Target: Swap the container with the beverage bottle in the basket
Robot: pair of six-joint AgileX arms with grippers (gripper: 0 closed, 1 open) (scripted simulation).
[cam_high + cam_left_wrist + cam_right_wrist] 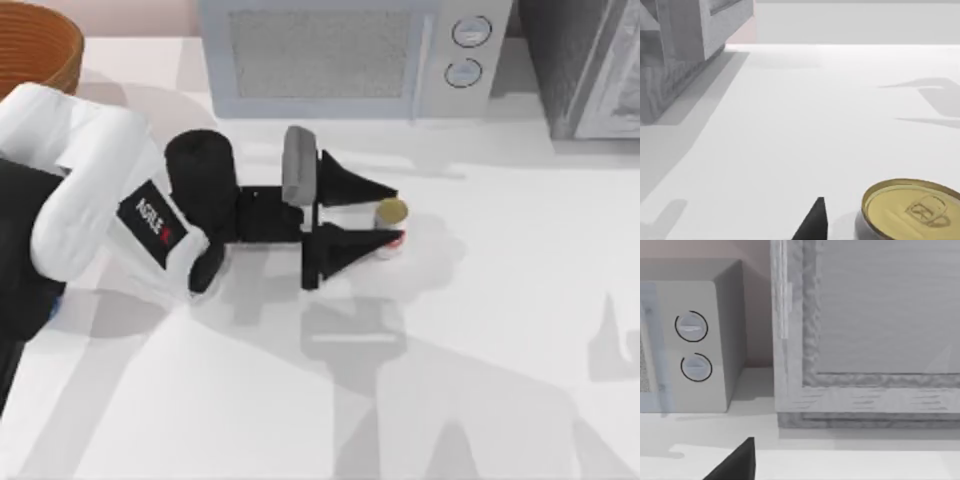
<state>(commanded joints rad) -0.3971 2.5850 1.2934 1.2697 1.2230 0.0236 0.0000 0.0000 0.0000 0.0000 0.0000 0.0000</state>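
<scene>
The left arm (80,200) wears a bulky white shell with a black panel lettered AGILEX in white, a black cylindrical wrist, a grey block, and a black left pincer (385,212) with two wedge-shaped, pointed fingers (350,185).

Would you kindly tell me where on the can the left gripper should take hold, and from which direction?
Grip the container around its round side wall, below the gold top, coming in level from the top view's left. It stands upright, and the left gripper already has an open finger on either side of it, so closing there looks simplest.

Microwave (350,55) blocks behind container (390,211); table (500,350) right open.
</scene>
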